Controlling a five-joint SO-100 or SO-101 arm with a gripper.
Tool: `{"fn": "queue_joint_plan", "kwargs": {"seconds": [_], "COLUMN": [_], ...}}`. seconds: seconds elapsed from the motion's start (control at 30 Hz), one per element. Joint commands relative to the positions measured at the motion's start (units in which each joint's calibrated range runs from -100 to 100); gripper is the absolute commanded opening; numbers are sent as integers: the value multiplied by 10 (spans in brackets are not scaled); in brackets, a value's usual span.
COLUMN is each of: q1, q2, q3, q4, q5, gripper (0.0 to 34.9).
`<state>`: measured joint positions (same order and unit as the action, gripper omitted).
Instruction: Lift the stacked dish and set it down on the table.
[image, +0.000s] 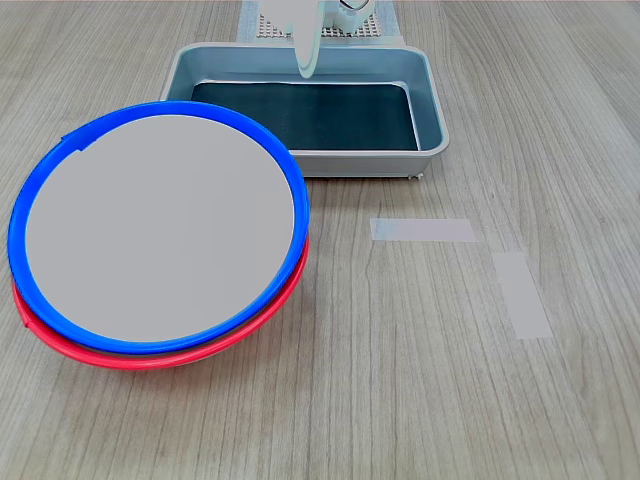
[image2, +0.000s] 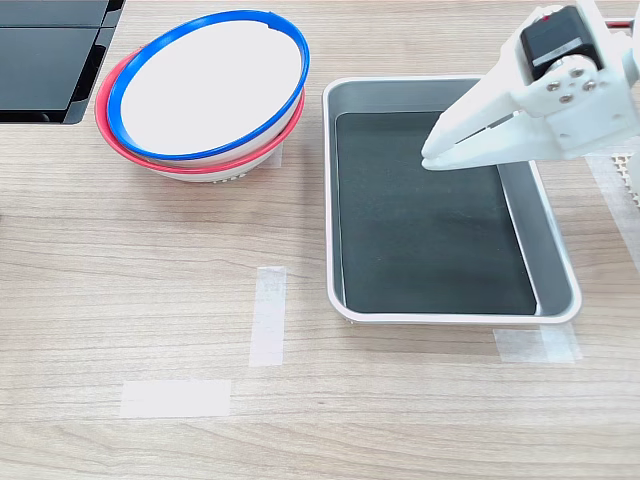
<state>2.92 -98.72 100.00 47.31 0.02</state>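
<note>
The blue dish (image2: 210, 85) sits stacked on the red dish (image2: 125, 150), bare table (image2: 150, 270) beside them; the claw (image2: 432, 158), pressed together and empty, hangs over the tray (image2: 555, 265)

A bright blue rim and flat pale grey inside are shown on the stacked dish (image: 160, 232). Red rims the dish (image: 150, 355) beneath. The tray (image2: 342, 95) is grey with a dark bottom; the table (image: 400, 400) is light wood-grain, marked with pale tape strips (image: 422, 230).
</note>
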Motion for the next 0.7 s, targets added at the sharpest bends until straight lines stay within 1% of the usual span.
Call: {"fn": "queue_joint_plan", "kwargs": {"seconds": [0.0,0.67], "q1": [-2,-2], "q2": [-3,-3], "q3": [0,0], "q4": [1,1], "q5": [2,2], "gripper": [3,3]}}
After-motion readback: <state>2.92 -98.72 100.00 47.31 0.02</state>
